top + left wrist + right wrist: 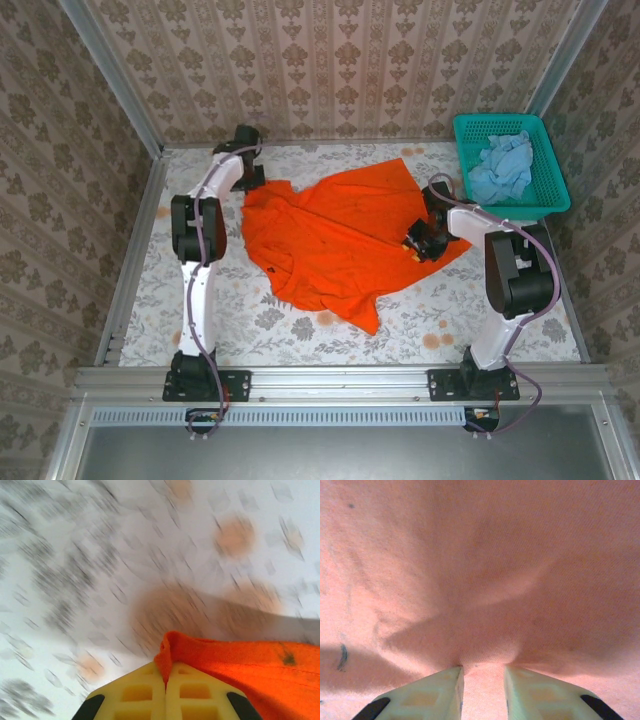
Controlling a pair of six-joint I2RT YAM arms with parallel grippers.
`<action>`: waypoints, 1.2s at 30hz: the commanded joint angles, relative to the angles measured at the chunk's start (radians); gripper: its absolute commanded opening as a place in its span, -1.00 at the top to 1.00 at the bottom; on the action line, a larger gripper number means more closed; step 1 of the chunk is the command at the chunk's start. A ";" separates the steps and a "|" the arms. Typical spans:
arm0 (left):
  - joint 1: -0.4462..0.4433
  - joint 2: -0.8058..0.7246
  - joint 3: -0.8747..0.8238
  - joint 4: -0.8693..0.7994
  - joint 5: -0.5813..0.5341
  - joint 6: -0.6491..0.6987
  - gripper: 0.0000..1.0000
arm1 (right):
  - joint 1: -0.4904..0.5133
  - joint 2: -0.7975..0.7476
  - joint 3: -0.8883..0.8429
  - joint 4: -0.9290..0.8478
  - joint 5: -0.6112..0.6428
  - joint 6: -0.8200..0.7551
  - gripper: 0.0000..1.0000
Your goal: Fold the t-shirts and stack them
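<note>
We see the flower-patterned tabletop [250,330] running from the arm bases to the far wall. The orange t-shirt [340,240] lies spread and creased across its middle, one corner reaching toward the far left and a point hanging toward the near edge. At the far right corner stands a teal mesh basket [560,195], just beside the shirt's right edge, and the pale blue t-shirt [503,168] sits crumpled inside it.

The left tool [166,672] is clenched on the orange t-shirt. In its wrist view we see the yellow fingers [137,692] pressed together with a folded edge of orange cloth pinched between them, the blurred tabletop beyond. From above we find it at the shirt's far left corner.

The right tool [482,672] stands released on the shirt's right side. Its fingertips are parted, with a gap between them, and rest against cloth that puckers toward them.
</note>
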 commanded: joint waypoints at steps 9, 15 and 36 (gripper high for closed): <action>0.059 0.062 0.274 -0.042 -0.107 0.016 0.14 | 0.032 -0.042 0.072 -0.046 0.052 0.040 0.19; 0.068 -0.127 0.035 -0.031 0.017 -0.093 -0.74 | 0.065 -0.039 0.166 -0.022 0.181 0.077 0.12; -0.046 -0.121 -0.291 -0.090 0.113 -0.280 -0.30 | 0.006 0.271 0.375 0.027 0.197 0.035 0.17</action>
